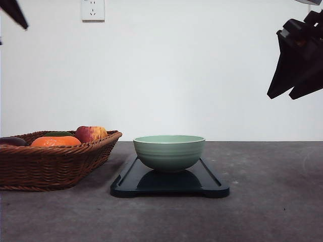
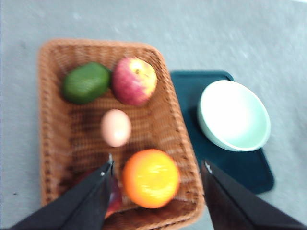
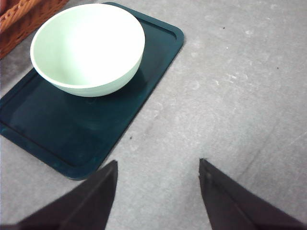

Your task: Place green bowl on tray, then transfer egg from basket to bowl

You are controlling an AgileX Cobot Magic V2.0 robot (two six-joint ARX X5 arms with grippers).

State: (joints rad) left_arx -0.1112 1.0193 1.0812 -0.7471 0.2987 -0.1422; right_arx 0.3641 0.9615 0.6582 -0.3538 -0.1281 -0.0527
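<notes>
The green bowl (image 1: 169, 152) stands upright and empty on the dark tray (image 1: 212, 184) at the table's middle; from above, the bowl (image 3: 87, 48) sits toward one end of the tray (image 3: 72, 129). Left of the tray is the wicker basket (image 1: 50, 164). A pale egg (image 2: 115, 127) lies in the middle of the basket (image 2: 53, 120). My left gripper (image 2: 158, 163) hovers open above the basket's near end, over an orange. High at the right, my right gripper (image 1: 282, 96) hangs open and empty; its view shows the gripper (image 3: 158, 164) over bare table beside the tray.
The basket also holds an orange (image 2: 150, 178), a red-yellow apple (image 2: 134, 80), a green avocado (image 2: 86, 82) and a dark fruit (image 1: 11, 141) at the left end. Grey table (image 1: 272, 201) spreads right of and in front of the tray. A white wall stands behind.
</notes>
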